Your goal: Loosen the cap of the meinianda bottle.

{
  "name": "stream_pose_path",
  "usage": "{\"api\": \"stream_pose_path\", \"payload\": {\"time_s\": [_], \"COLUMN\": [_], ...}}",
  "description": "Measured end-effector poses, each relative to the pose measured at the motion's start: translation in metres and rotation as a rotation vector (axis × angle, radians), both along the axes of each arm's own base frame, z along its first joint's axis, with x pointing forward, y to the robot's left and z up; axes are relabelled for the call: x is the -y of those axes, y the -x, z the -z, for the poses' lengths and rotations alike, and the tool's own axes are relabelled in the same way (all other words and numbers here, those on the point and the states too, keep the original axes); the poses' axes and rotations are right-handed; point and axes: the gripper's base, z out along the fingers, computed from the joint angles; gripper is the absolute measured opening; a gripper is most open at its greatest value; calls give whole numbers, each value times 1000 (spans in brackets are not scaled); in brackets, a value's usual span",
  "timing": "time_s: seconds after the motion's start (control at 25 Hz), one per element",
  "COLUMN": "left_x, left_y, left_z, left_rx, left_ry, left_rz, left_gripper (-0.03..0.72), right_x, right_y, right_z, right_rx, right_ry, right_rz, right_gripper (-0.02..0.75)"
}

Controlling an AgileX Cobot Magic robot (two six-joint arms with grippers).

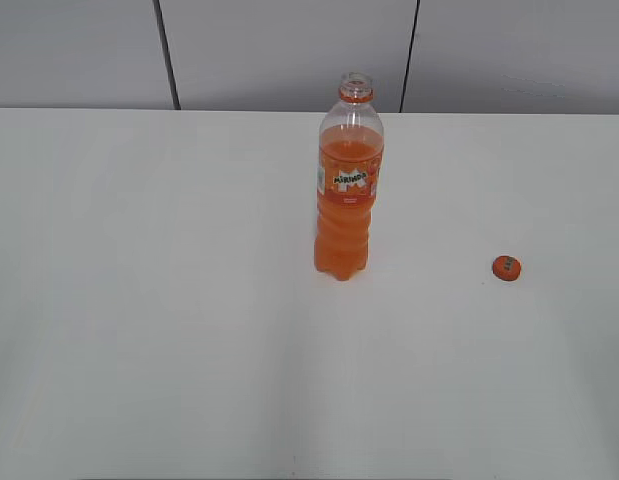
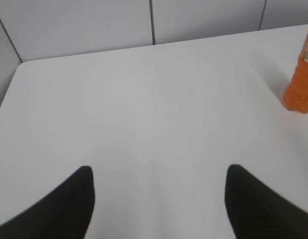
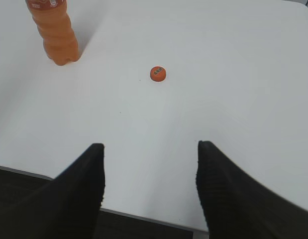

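Note:
The meinianda bottle stands upright near the middle of the white table, its neck open with no cap on it. It also shows at the right edge of the left wrist view and at the top left of the right wrist view. The orange cap lies flat on the table to the right of the bottle, apart from it, and shows in the right wrist view. My left gripper is open and empty, far left of the bottle. My right gripper is open and empty over the table's front edge, short of the cap. Neither gripper appears in the exterior view.
The white table meets a grey panelled wall at the back. Its front edge shows under my right gripper, with dark floor below. Its far left corner shows in the left wrist view.

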Motion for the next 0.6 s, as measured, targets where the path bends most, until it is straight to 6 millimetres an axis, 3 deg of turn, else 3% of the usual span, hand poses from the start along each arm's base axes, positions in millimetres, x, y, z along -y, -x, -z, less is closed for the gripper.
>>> {"api": "stream_pose_path", "payload": {"time_s": [0.6], "left_x": [1], "left_y": [1], "left_z": [0], "left_rx": [0], "left_ry": [0], "left_rz": [-75], "left_gripper": [500], "right_x": [0], "right_y": [0], "right_z": [0], "right_rx": [0], "right_ry": [-1], "right_rz": [0], "right_gripper": [442]}}
